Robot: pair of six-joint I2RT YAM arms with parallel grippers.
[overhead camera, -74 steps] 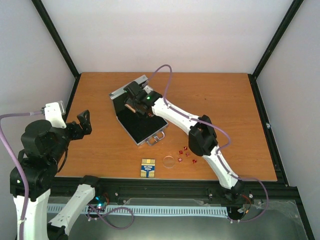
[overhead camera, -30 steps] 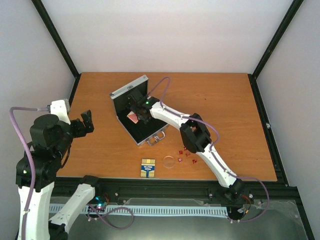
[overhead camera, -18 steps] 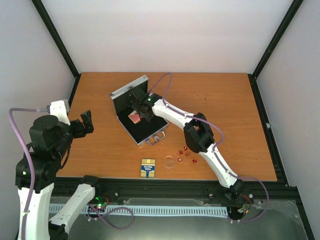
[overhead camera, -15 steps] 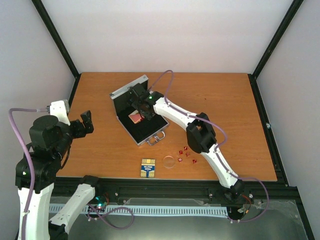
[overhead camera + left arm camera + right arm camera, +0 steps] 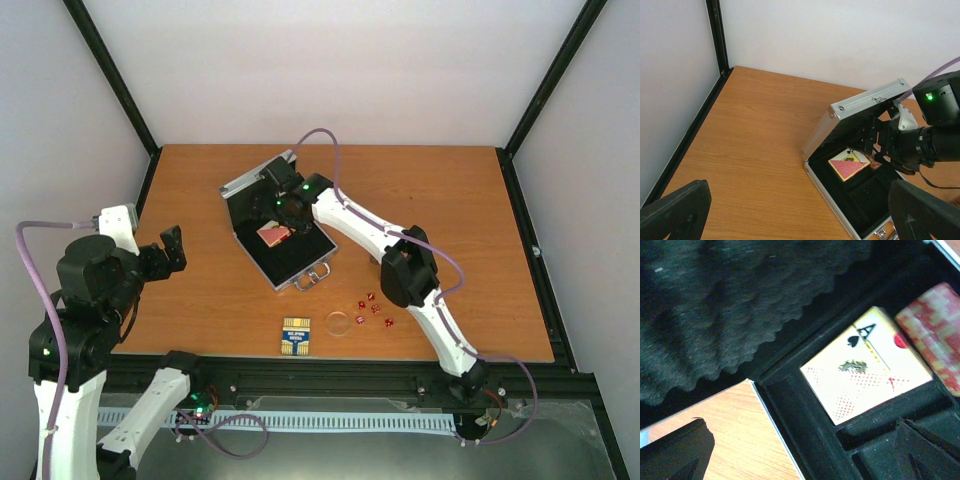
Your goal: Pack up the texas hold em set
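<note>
Step in hand, as I judge it: loading the open silver case (image 5: 287, 258). The red-white deck (image 5: 867, 371) lies flat in a lined compartment, just beside a red-and-white chip stack (image 5: 932, 322). My right gripper (image 5: 282, 204) hangs over that compartment with its jaws wide apart, gripping nothing. My left gripper (image 5: 165, 252) is well off to the left, jaws also apart and empty. The blue-yellow deck (image 5: 294, 336), clear disc (image 5: 339, 323) and red dice (image 5: 372, 308) lie on the table outside the case. Next move: lower the right gripper onto the red-white deck.
</note>
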